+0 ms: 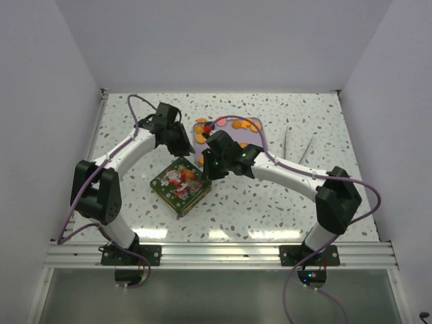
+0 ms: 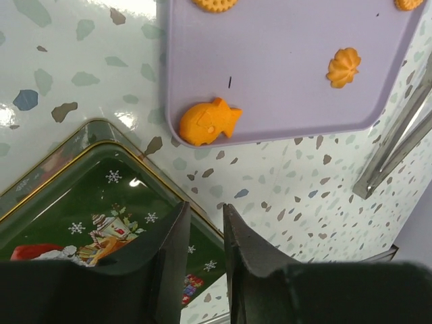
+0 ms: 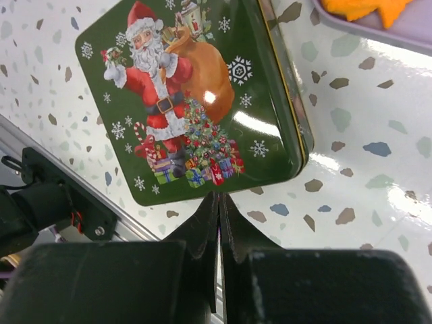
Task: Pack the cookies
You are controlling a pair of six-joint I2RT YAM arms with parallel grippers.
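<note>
Top view: cookies [image 1: 237, 125] lie on the lavender tray [image 1: 262, 138], just behind the green Santa tin [image 1: 177, 187].
Left wrist: left gripper [image 2: 204, 210] slightly parted, empty, over the tin's corner; fish cookie [image 2: 208, 121] on the tray.
Right wrist: right gripper [image 3: 220, 197] clamped shut, empty, near the tin.

- Tin [image 3: 196, 101]: dark green lid with a gold rim, printed with a red-suited Santa, an orange-brown sack, white snowflakes and multicoloured parcels.
- Tray [image 2: 283, 67]: plain pale lilac, small dark marks.
- Cookies [image 2: 208, 122]: orange on every piece my left camera shows.
- Bench [image 2: 88, 67]: glossy white, speckled with grey, blue and brown flecks.
- My left hand [image 2: 204, 209] and my right hand [image 3: 219, 199]: black fingers, no markings.
- My arms [image 1: 131, 152]: white links, black joints.
- Cables [image 1: 130, 100]: purple.
</note>
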